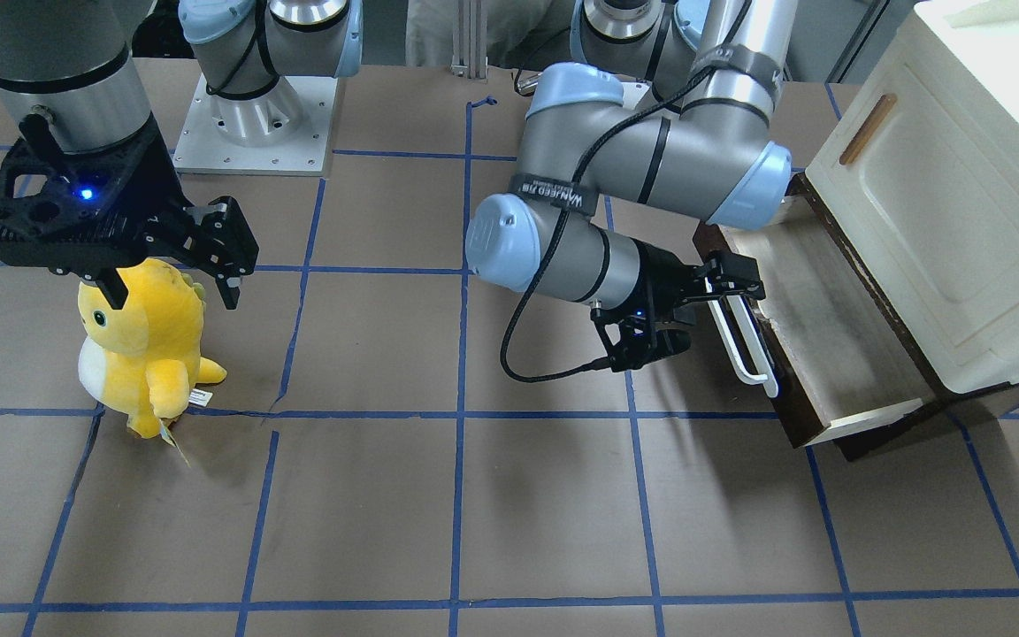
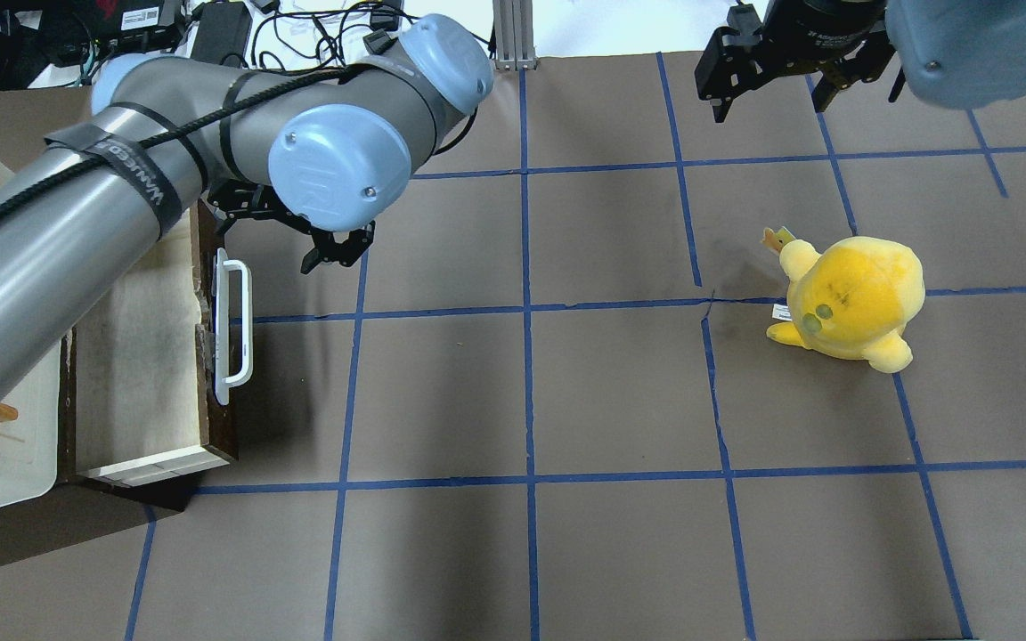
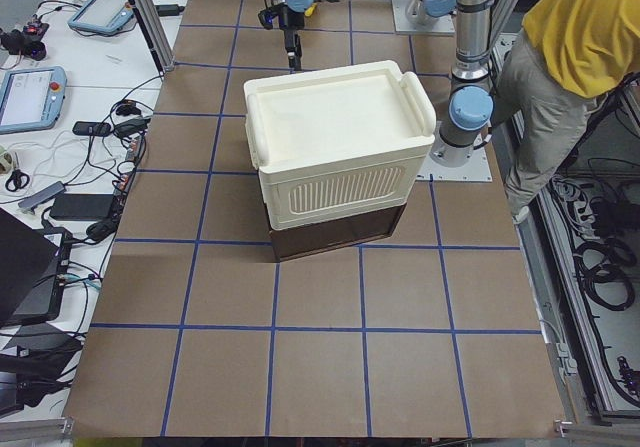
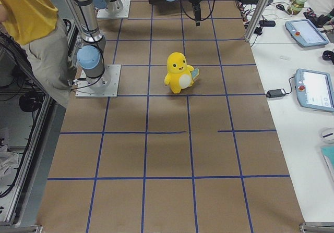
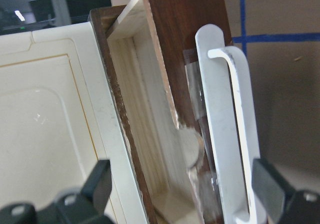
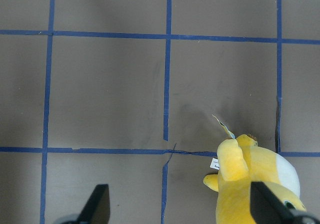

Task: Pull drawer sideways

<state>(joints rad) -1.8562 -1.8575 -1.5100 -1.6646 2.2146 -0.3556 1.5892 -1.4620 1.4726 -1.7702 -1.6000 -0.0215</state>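
I saw the brown paper-covered desk (image 2: 620,401) with its grid of blue tape lines. At its left end sat the cream-white plastic cabinet (image 1: 961,221), resting on a dark base. The dark brown wooden drawer (image 2: 143,356) stuck out from under it towards the middle of the desk, with its pale light-wood interior open to view. Well apart, on the right side, the yellow plush toy with a white belly (image 2: 847,298) stood upright on the desk.

The right claw (image 2: 769,100) hung above the desk on the side of the plush away from the robot, fingers spread wide and holding nothing. The left claw (image 2: 337,251) was near the middle of the drawer front. Its fingers were also spread apart and gripped nothing. From its wrist camera, the drawer front lay ahead between the two fingers.

The long white plastic bar handle (image 2: 234,329) ran along the drawer front, and neither claw had hold of it.
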